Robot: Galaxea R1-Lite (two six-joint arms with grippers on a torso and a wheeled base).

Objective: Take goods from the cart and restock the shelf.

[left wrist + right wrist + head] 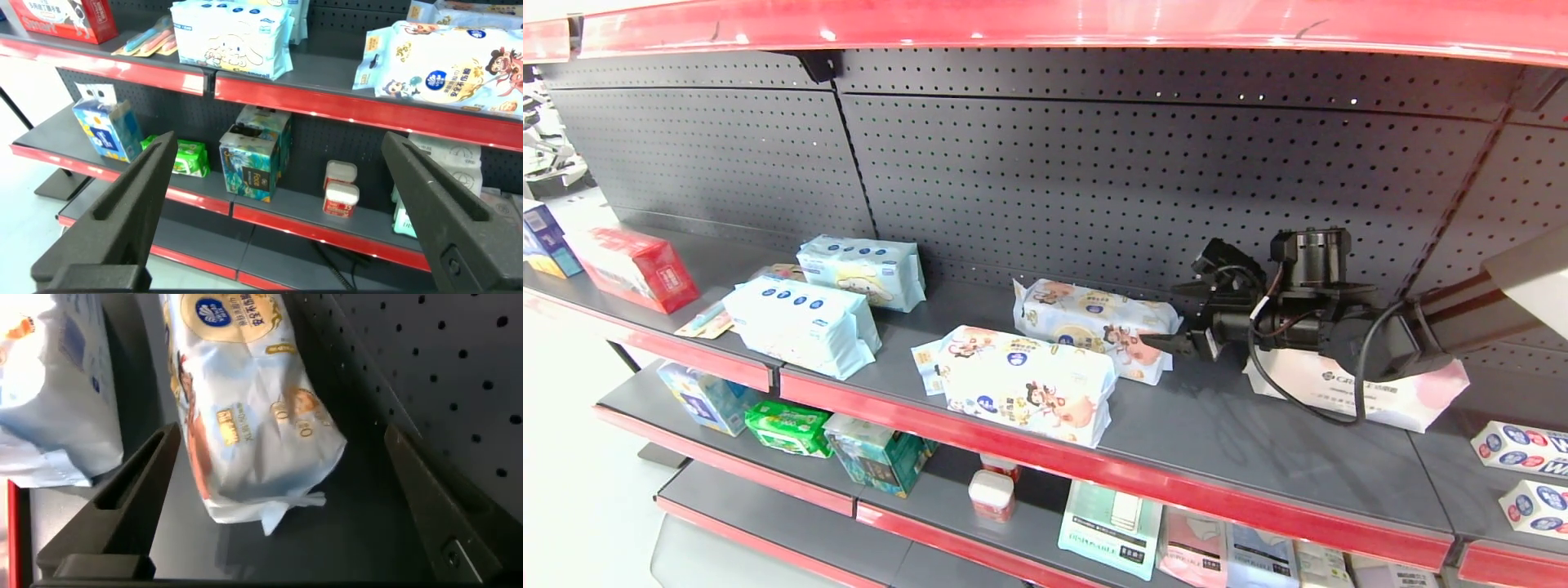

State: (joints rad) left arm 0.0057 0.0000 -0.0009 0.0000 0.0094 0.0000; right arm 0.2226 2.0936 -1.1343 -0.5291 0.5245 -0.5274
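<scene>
My right tool (pixel 1164 314) stands open just beside the rear wipes pack (pixel 1086 322), which lies on the shelf (pixel 1241 441) near the back panel (pixel 1094 163). My left tool (pixel 278 155) hangs open before the lower shelves (pixel 270 219).

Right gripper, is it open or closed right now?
Open. On the right gripper the fingers stand wide apart, either side of the wipes pack lying on the shelf.

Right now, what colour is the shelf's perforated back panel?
The perforated back panel is dark grey, best seen in head view.
</scene>
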